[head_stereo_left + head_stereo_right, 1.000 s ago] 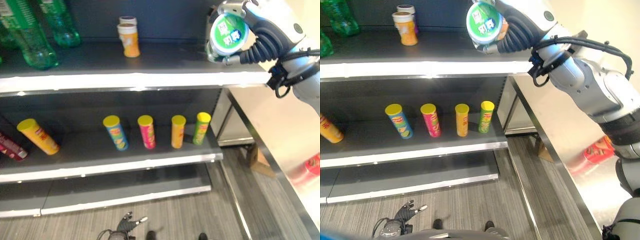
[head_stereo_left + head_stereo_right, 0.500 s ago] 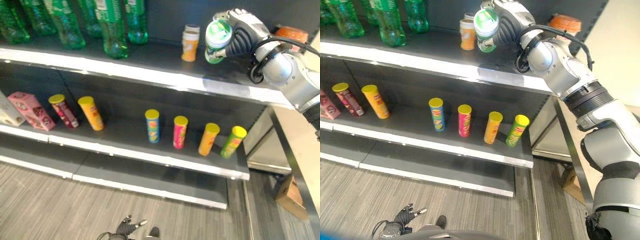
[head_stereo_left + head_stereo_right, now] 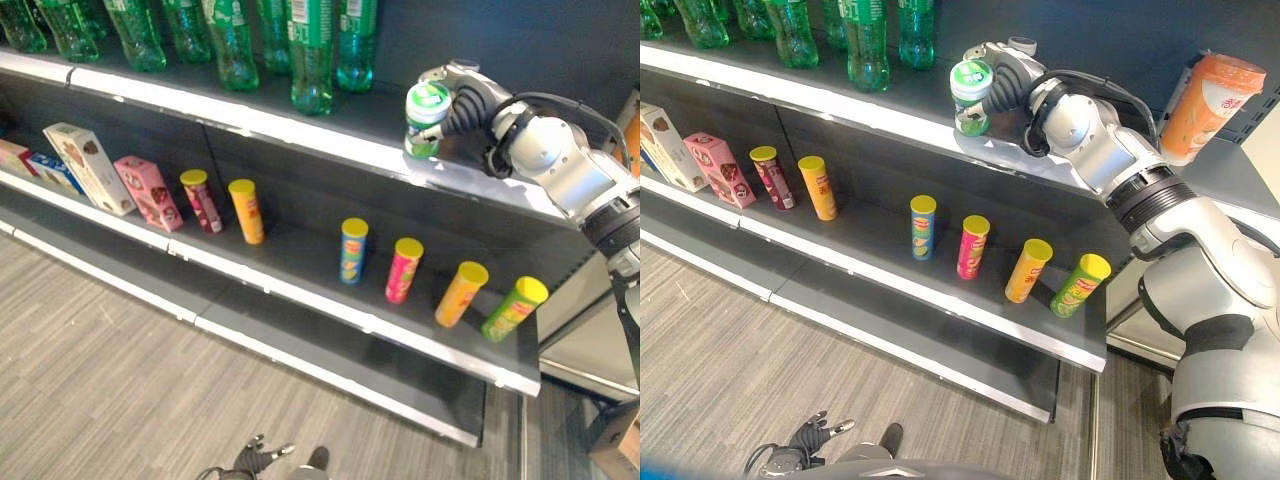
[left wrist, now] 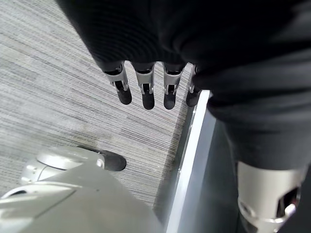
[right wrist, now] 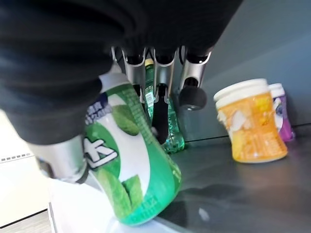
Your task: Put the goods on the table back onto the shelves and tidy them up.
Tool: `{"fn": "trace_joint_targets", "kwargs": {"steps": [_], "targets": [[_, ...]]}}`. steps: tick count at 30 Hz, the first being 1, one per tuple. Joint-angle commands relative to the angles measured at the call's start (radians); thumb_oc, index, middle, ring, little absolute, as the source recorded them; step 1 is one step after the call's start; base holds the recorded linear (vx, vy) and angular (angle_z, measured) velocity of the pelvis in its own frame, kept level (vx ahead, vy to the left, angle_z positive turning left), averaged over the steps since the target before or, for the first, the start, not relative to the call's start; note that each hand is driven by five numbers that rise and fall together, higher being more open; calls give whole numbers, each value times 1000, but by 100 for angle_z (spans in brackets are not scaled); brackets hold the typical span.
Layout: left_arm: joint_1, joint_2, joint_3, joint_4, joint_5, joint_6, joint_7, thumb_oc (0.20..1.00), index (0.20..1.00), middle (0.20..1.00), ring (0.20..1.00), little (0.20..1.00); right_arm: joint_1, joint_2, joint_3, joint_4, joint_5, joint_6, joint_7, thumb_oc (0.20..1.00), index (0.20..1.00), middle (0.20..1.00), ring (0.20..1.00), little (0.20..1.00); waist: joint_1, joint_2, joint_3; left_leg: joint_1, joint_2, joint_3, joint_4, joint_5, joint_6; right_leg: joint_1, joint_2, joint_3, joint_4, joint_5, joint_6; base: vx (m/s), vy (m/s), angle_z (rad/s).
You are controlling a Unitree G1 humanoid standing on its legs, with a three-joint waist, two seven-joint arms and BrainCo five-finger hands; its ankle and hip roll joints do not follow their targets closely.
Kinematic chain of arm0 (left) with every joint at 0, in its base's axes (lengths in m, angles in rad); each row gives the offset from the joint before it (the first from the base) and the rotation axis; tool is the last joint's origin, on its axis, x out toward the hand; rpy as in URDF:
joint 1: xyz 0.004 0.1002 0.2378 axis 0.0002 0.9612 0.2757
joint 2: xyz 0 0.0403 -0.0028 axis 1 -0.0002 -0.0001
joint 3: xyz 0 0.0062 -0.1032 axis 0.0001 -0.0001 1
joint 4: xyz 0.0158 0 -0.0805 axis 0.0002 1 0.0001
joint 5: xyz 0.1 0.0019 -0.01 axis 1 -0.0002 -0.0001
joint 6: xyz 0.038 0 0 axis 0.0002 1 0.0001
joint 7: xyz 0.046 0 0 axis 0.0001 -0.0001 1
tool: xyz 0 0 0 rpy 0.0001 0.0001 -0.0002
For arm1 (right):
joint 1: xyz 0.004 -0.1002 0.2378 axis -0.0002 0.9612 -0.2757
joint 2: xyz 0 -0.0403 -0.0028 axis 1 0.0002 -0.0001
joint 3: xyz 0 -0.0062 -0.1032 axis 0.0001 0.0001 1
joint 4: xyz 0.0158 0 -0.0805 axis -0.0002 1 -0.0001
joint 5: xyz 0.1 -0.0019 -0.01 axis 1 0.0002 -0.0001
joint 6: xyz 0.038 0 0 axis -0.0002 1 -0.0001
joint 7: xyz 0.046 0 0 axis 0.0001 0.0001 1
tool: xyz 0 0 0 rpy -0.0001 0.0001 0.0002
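We can read no word or number with certainty. The green-and-white plastic jar carries bold white characters on a dark patch of its wrapper, cut off by the curve. The orange-and-white round tub has a pale picture but no legible letters. The labels on the tall green plastic bottles, the yellow-lidded cardboard tubes, the pink carton and the white carton bear print too small for us to make out.
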Motion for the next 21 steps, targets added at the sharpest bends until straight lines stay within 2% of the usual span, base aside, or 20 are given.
{"fn": "trace_joint_targets", "kwargs": {"steps": [1,13,21], "targets": [[-78,52,-46,35,3,-17,-1,1000,1000,1000,1000,1000,-115,-13,44,47,45,1,5,200,200,200,200,200,30,-44,-9,78,42,95,11,-95,-71,-20,-40,45,18,-8,9,34,-20,12],[-73,63,-42,36,9,-20,-3,1000,1000,1000,1000,1000,-149,-48,61,130,14,9,-9,200,200,200,200,200,19,-46,-2,81,47,109,11,-101,-70,-30,-39,59,22,-12,8,14,-5,1],[-68,66,-45,30,12,-18,-6,1000,1000,1000,1000,1000,-157,-59,62,125,45,9,2,200,200,200,200,200,7,-47,0,84,49,114,11,-106,-67,-33,-39,68,26,-14,8,3,-2,0]]}}
